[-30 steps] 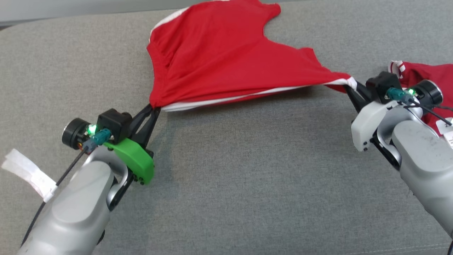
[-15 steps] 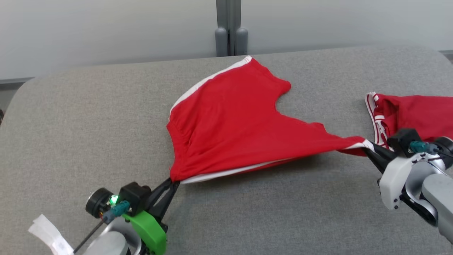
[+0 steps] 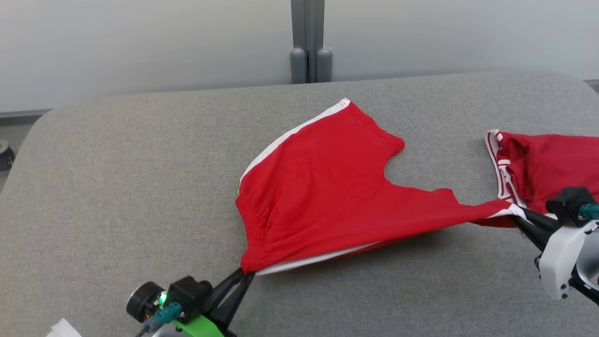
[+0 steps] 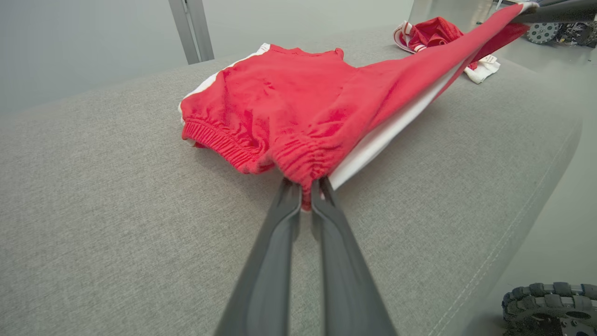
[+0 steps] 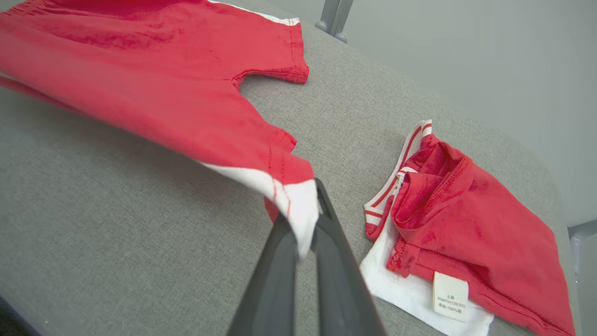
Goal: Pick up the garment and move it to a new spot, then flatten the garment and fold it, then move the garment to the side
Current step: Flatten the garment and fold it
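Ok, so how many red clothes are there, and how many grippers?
Red clothes: 2, the red shorts and the folded red garment
Grippers: 2, the left gripper and the right gripper, both shut on the red shorts
Total: 4

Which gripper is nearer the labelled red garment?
Right. The right gripper holds the red shorts by a hem beside the labelled garment; the left gripper grips their waistband, far off.
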Robot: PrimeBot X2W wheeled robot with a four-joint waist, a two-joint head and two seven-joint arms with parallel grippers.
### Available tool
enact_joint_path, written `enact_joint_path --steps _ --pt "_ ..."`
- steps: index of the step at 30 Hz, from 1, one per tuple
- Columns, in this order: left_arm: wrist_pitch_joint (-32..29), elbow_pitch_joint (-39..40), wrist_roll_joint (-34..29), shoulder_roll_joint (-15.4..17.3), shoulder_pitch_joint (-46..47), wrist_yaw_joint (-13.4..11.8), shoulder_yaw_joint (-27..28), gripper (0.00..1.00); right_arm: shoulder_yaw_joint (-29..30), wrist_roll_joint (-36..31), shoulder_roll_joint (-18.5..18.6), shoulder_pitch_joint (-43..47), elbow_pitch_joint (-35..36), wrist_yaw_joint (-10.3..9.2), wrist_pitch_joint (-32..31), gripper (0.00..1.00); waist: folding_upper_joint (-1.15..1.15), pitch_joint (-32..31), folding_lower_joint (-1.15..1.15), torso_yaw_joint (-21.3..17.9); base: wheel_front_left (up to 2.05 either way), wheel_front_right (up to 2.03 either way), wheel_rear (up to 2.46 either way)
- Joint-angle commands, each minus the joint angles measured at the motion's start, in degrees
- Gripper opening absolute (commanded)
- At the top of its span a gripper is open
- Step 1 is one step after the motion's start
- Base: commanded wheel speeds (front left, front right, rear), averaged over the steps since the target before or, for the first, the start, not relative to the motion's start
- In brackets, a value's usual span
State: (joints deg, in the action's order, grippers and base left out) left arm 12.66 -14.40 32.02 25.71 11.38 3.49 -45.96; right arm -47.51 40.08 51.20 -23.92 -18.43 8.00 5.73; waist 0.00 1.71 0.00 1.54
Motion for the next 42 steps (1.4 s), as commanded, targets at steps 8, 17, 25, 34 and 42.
enact_joint_path --steps 8,17,25,34,42 --pt "-0.4 0.5 0.4 -0.3 7.4 -1.6 3.1 0.00 4.6 -4.3 0.5 -7.5 3.6 -0.91 -7.4 0.00 0.00 6.4 0.00 4.3 0.00 0.00 0.00" --pt "-0.1 -4.7 -0.2 -5.1 16.8 0.1 3.2 0.00 1.4 -4.4 -0.3 -21.5 3.3 -0.62 -16.4 0.00 0.00 14.1 0.00 10.0 0.00 0.00 0.00" --pt "1.0 -11.6 -0.2 -10.8 24.0 1.5 2.5 0.00 -3.7 -3.0 -1.0 -34.8 -1.1 -0.60 -20.4 0.00 0.00 19.6 0.00 14.6 0.00 0.00 0.00" --pt "2.1 -18.6 0.3 -16.4 29.6 2.9 2.3 0.00 -9.2 -1.0 -1.5 -44.0 -8.7 -0.59 -22.1 0.00 0.00 23.6 0.00 18.1 0.00 0.00 0.00" --pt "2.5 -22.5 0.5 -19.3 33.0 3.5 2.6 0.00 -13.5 1.4 -1.9 -48.3 -13.5 -0.60 -21.6 0.00 0.00 25.6 0.00 19.4 0.00 0.00 0.00"
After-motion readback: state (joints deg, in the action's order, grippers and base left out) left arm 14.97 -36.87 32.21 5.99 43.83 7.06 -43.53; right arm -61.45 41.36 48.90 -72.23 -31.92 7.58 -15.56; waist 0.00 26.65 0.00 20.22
